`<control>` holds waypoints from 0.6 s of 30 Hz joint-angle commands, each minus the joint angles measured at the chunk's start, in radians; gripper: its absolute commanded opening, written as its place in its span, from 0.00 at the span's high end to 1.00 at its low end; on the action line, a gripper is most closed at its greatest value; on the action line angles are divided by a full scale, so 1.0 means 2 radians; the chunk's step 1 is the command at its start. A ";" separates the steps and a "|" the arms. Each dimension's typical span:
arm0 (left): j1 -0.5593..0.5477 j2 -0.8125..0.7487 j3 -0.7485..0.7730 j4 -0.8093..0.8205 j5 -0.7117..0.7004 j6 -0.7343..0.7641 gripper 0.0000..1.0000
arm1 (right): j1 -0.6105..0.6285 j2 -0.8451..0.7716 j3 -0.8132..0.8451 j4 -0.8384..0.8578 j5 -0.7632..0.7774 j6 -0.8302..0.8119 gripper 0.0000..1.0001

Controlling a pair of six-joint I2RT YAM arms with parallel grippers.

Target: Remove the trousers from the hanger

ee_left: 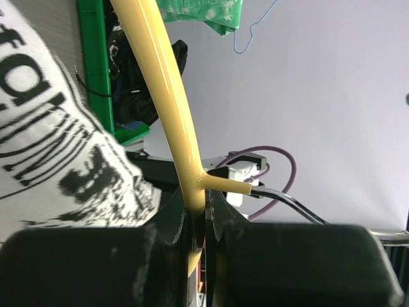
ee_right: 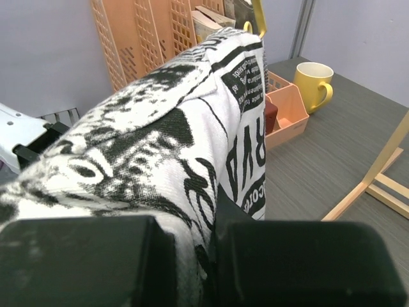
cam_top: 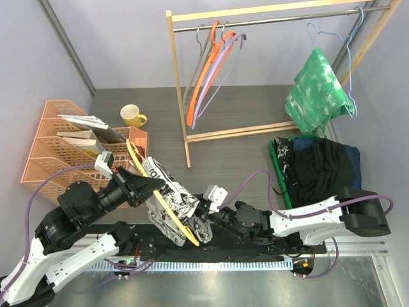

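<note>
White newspaper-print trousers (cam_top: 171,197) hang over a yellow hanger (cam_top: 160,198) held above the table's near edge. My left gripper (cam_top: 137,187) is shut on the yellow hanger (ee_left: 167,96) near its hook. My right gripper (cam_top: 203,214) is shut on the newspaper-print trousers (ee_right: 160,147) at their lower right end. Green-and-white mottled trousers (cam_top: 316,86) hang from a light blue hanger (cam_top: 348,57) on the rack. Black and navy garments (cam_top: 323,163) lie piled in a green bin at the right.
A wooden rack (cam_top: 185,96) holds orange, purple and grey hangers (cam_top: 211,64). Orange file baskets (cam_top: 70,150) with books stand at the left. A yellow mug (cam_top: 132,116) sits behind them. The green bin's rim (cam_top: 279,176) shows at the right.
</note>
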 commanded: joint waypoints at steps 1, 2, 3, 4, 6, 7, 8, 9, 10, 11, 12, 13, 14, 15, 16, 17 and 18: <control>0.001 -0.020 0.012 -0.021 -0.034 0.042 1.00 | -0.001 -0.062 0.045 0.000 0.021 0.032 0.99; 0.001 -0.024 0.002 -0.019 -0.034 0.043 1.00 | -0.001 -0.067 0.051 -0.011 0.019 0.035 0.99; 0.002 -0.025 -0.002 -0.019 -0.033 0.047 0.99 | -0.002 -0.072 0.057 -0.020 0.019 0.038 0.99; 0.001 -0.025 -0.006 -0.021 -0.034 0.049 1.00 | -0.002 -0.075 0.069 -0.042 0.021 0.047 0.99; 0.001 -0.025 -0.008 -0.026 -0.036 0.061 0.99 | -0.002 -0.089 0.089 -0.064 0.024 0.054 0.99; 0.001 -0.024 -0.007 -0.033 -0.039 0.066 1.00 | -0.002 -0.093 0.096 -0.088 0.027 0.056 0.99; 0.001 -0.023 -0.008 -0.036 -0.040 0.071 1.00 | -0.002 -0.101 0.103 -0.101 0.035 0.062 0.99; 0.001 -0.020 -0.007 -0.039 -0.042 0.078 1.00 | -0.001 -0.105 0.118 -0.114 0.041 0.062 0.99; 0.001 -0.020 -0.007 -0.042 -0.043 0.084 1.00 | -0.003 -0.109 0.125 -0.137 0.047 0.062 0.99; 0.001 -0.019 -0.007 -0.043 -0.045 0.089 1.00 | -0.002 -0.115 0.133 -0.148 0.057 0.062 0.99; 0.001 -0.017 -0.007 -0.046 -0.046 0.098 1.00 | -0.002 -0.120 0.148 -0.170 0.060 0.062 0.99; 0.002 -0.017 -0.007 -0.050 -0.047 0.102 1.00 | -0.002 -0.123 0.156 -0.179 0.065 0.062 0.99; 0.002 -0.016 -0.009 -0.051 -0.047 0.106 0.99 | -0.002 -0.131 0.164 -0.188 0.074 0.062 0.99; 0.001 -0.013 -0.011 -0.052 -0.047 0.112 1.00 | -0.002 -0.134 0.180 -0.204 0.077 0.062 0.99; 0.001 -0.013 -0.013 -0.053 -0.049 0.115 1.00 | -0.003 -0.138 0.189 -0.211 0.080 0.062 0.99; 0.002 -0.013 -0.014 -0.052 -0.047 0.118 1.00 | -0.002 -0.141 0.198 -0.219 0.086 0.061 0.99; 0.001 -0.012 -0.016 -0.052 -0.048 0.121 1.00 | -0.002 -0.147 0.219 -0.234 0.087 0.061 0.99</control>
